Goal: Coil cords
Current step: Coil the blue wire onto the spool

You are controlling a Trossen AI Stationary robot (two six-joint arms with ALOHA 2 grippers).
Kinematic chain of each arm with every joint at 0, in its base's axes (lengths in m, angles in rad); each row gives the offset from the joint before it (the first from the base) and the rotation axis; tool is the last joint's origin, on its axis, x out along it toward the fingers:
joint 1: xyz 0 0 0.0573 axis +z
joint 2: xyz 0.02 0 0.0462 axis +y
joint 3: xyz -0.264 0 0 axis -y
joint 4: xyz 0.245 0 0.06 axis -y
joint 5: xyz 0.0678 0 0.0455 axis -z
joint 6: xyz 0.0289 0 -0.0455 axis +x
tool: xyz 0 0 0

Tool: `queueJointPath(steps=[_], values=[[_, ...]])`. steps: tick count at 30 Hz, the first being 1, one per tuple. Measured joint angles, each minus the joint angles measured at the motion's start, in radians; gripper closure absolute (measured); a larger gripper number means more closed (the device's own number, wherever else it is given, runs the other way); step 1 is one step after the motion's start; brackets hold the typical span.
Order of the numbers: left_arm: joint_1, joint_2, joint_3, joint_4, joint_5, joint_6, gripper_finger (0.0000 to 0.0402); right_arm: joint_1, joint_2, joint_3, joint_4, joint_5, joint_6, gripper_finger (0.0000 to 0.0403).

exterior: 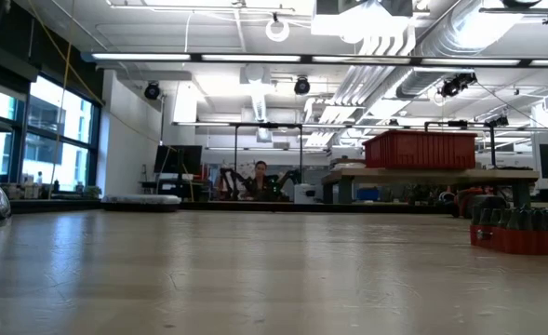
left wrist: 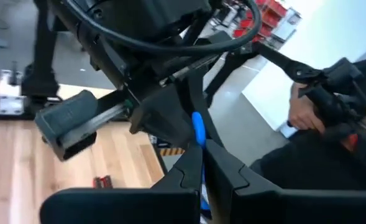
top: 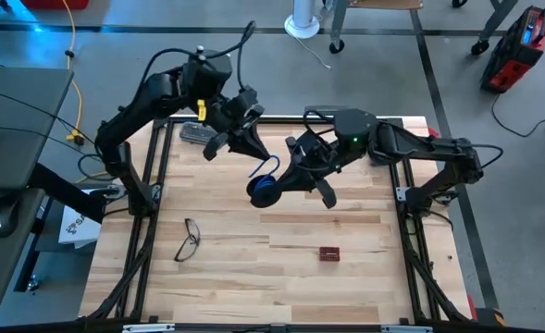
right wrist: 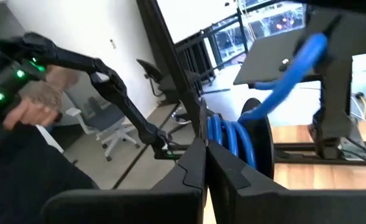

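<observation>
The cord is a blue cable wound in a small dark-and-blue coil (top: 262, 191) over the middle of the table, with a short blue tail (top: 269, 167) curving up from it. My right gripper (top: 274, 185) is shut on the coil, coming from the table's right. My left gripper (top: 261, 155) comes from the far left and is shut on the tail. In the right wrist view the coil (right wrist: 229, 140) sits just past my fingers and the tail (right wrist: 288, 68) runs up to the left gripper. Neither gripper nor the coil shows in the low view. My left gripper pinches the blue tail (left wrist: 197, 129) between its two shut fingers, slanting down from the far left; the tail crosses the fingers. My right gripper pinches the coil's black rim at one side between its shut fingers, coming from the table's right. The coil stands on edge beside the fingertips.
Eyeglasses (top: 189, 239) lie at the near left of the wooden table. A small red block (top: 329, 252) lies at the near right. A grey object (top: 194, 133) lies at the far left under the left arm. A person (left wrist: 307, 112) is beyond the table.
</observation>
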Motion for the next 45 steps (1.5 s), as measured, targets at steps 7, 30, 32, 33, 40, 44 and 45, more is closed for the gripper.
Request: queueJointPath(steps=[7,30,32,33,40,44,45], values=[[-0.001,0.043,0.000,0.019,0.100,0.013,0.0401,0.016,0.015,0.000,0.144,-0.004,0.024,0.0403],[-0.038,0.041,0.000,-0.091,0.183,-0.019,0.0382,-0.030,0.015,0.000,0.455,0.012,0.015,0.0403],[-0.045,0.037,0.000,-0.126,0.186,-0.019,0.0377,-0.037,0.015,0.000,0.455,0.012,0.012,0.0403],[-0.049,0.036,0.000,-0.147,0.185,-0.019,0.0374,-0.040,0.015,0.000,0.455,0.012,0.010,0.0403],[-0.071,0.024,0.000,-0.234,0.161,-0.013,0.0349,-0.061,0.015,0.000,0.476,0.013,-0.010,0.0403],[-0.080,0.014,0.000,-0.291,0.089,0.031,0.0326,-0.066,0.014,0.000,0.483,0.008,-0.009,0.0403],[-0.080,0.011,0.000,-0.305,0.073,0.041,0.0319,-0.066,0.014,0.000,0.481,0.007,-0.010,0.0403]])
